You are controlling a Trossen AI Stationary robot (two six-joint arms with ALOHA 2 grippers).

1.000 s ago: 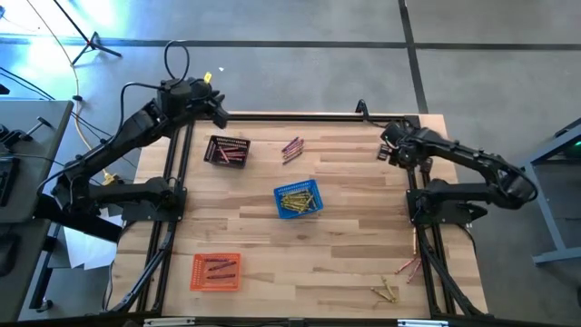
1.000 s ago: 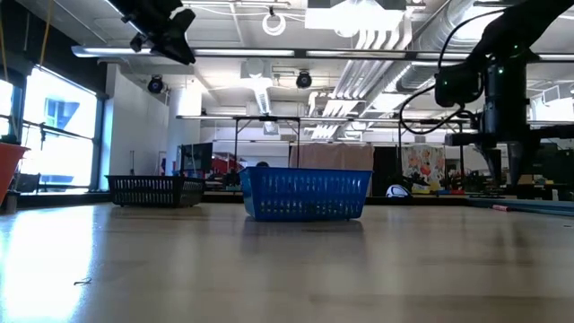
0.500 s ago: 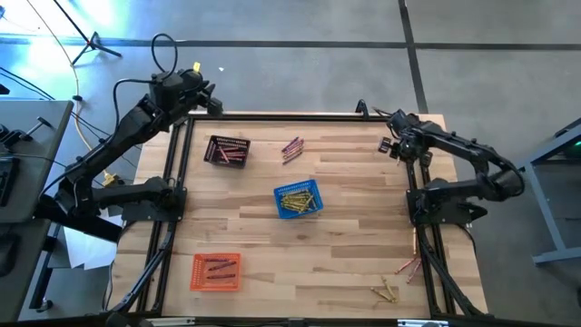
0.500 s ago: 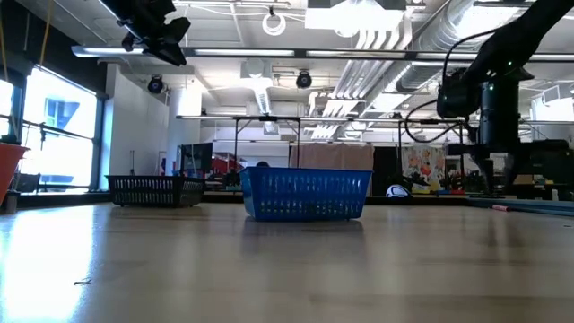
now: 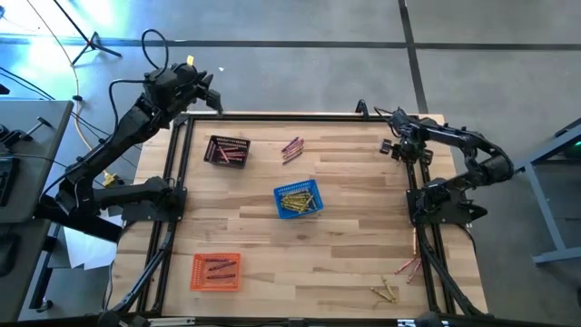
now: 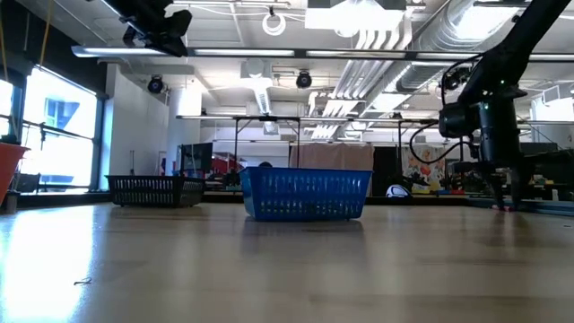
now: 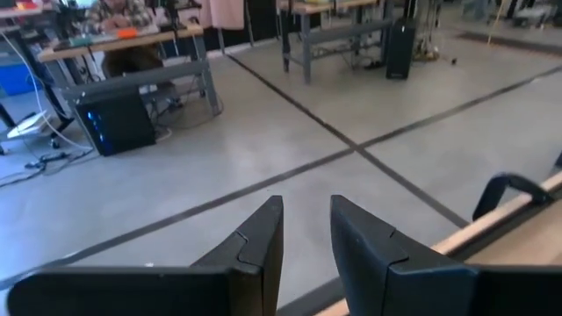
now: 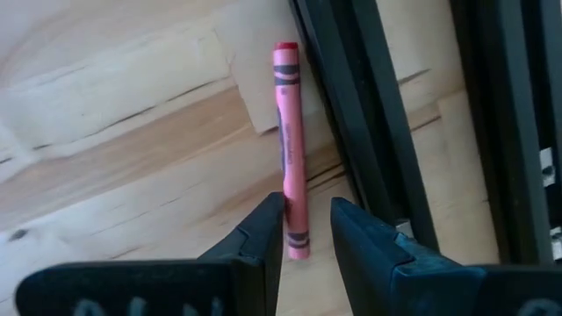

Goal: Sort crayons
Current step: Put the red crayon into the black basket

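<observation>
pink crayon's (image 8: pixel 290 149) lower end visible

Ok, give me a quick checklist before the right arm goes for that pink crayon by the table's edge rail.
1. Right gripper over the pink crayon: ok, crayon end lies between its fingers.
2. Fingers parted with a narrow gap: ok.
3. Crayon lying flat on the wooden table: ok.
4. Room beside the black rail: not ok, crayon lies right alongside it.
5. Left gripper away at the far left corner: ok.
6. Fingers touching the table: cannot tell.
</observation>
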